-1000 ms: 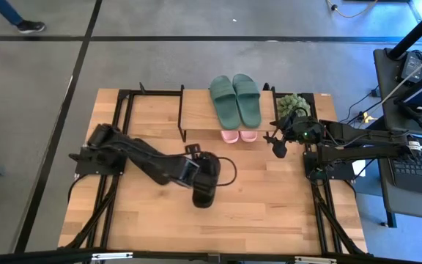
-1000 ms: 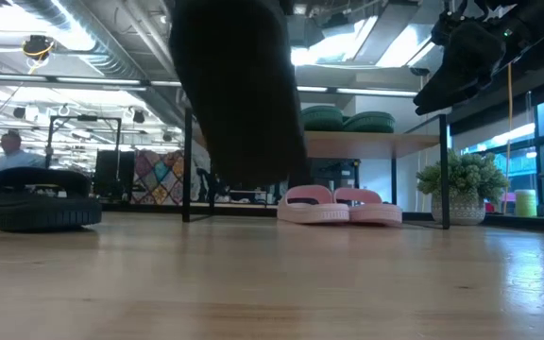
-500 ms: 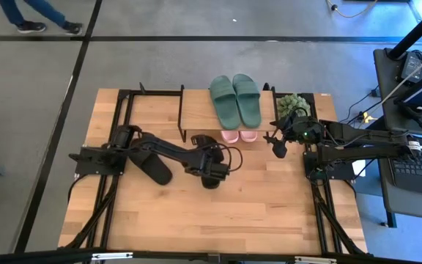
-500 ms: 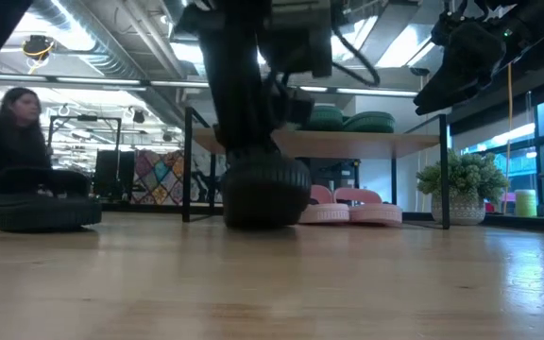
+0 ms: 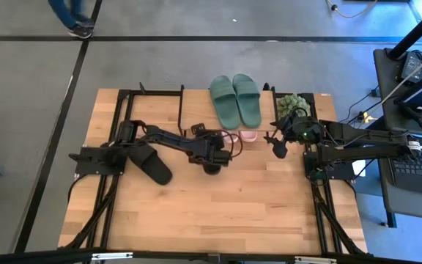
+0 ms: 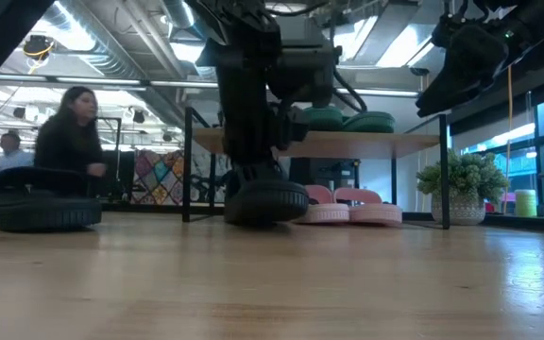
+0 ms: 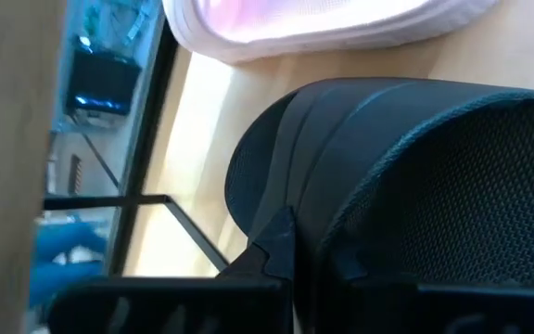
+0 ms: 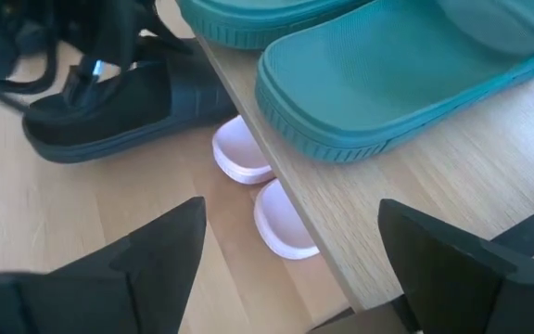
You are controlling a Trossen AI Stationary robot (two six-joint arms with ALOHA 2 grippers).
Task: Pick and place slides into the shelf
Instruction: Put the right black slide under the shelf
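Green slides (image 5: pixel 235 100): 2, atop shelf (image 5: pixel 196 111). Pink slides (image 6: pixel 348 205): 2, beneath shelf. Black slides: 2, one clamped by left gripper (image 5: pixel 209 154) at shelf front (image 6: pixel 264 201), one loose on table (image 5: pixel 146 161). Right gripper (image 5: pixel 275 144): fingers apart, beside shelf.

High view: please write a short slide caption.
Left gripper sets a black slide beside pink slides under the shelf.
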